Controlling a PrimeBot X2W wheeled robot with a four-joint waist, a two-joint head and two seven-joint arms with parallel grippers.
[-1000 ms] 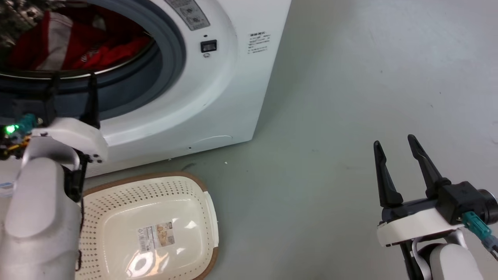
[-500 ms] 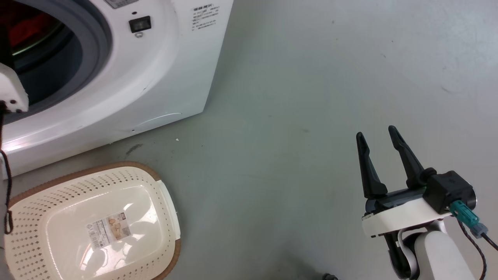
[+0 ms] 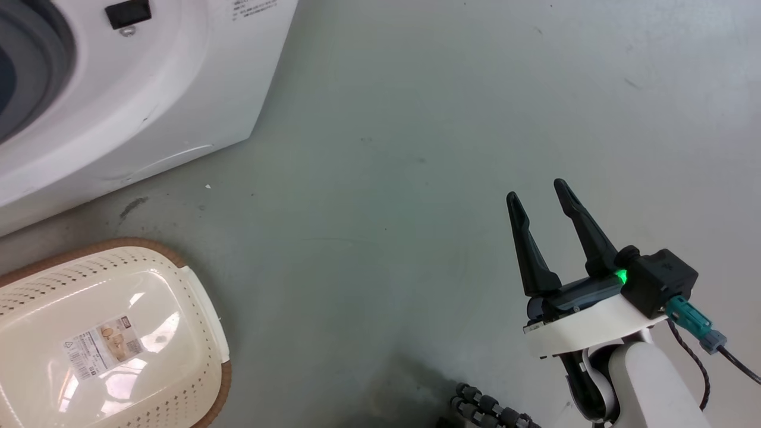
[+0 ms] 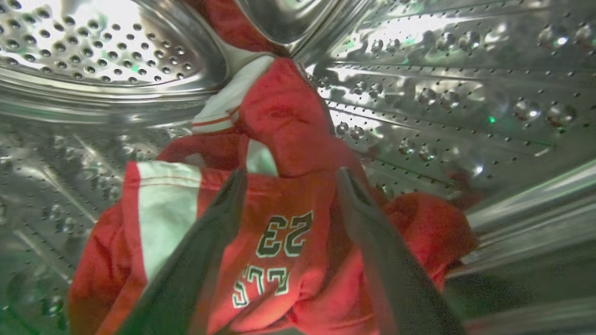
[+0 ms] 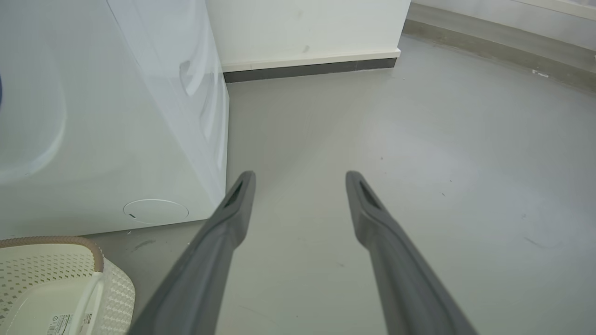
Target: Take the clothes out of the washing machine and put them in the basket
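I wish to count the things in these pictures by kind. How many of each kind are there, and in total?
White front-loading washing machine: 1
Cream perforated plastic basket with brown rim: 1
Heap of red and white fabric clothes: 1
Grippers with two dark fingers: 2 (left gripper, right gripper)
Total: 5

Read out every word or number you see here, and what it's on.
"23": on the red garment, upside down in the left wrist view.
Smaller lettering beside it: partly folded under, unreadable.
The paper label in the basket: too small to read.
The sticker on the washing machine: too small.
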